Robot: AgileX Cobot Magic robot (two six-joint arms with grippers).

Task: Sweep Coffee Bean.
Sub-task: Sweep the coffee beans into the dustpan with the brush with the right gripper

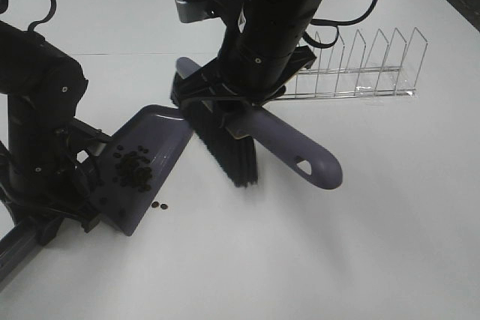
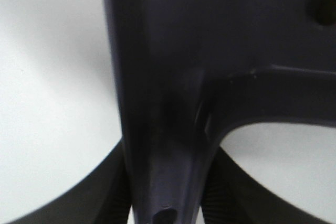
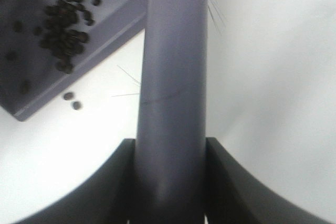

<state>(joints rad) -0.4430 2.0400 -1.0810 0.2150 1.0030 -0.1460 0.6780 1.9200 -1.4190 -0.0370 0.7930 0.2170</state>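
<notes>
Most of the coffee bean (image 1: 133, 168) cluster lies inside the purple dustpan (image 1: 154, 136), which rests tilted on the white table at the left. Two beans (image 1: 158, 204) sit on the table just outside the pan's lip. My left gripper (image 1: 84, 179) is shut on the dustpan handle (image 2: 168, 129), which fills the left wrist view. My right gripper (image 1: 238, 106) is shut on the purple brush handle (image 3: 170, 77). The brush's black bristles (image 1: 223, 151) stand just right of the pan. In the right wrist view the bean cluster (image 3: 65, 30) is in the pan (image 3: 115, 9), with the two loose beans (image 3: 72, 100) beside it.
A clear wire dish rack (image 1: 360, 65) stands at the back right, behind the right arm. The brush handle's free end (image 1: 319, 166) points toward the front right. White table top (image 1: 337, 260) stretches across the front and right.
</notes>
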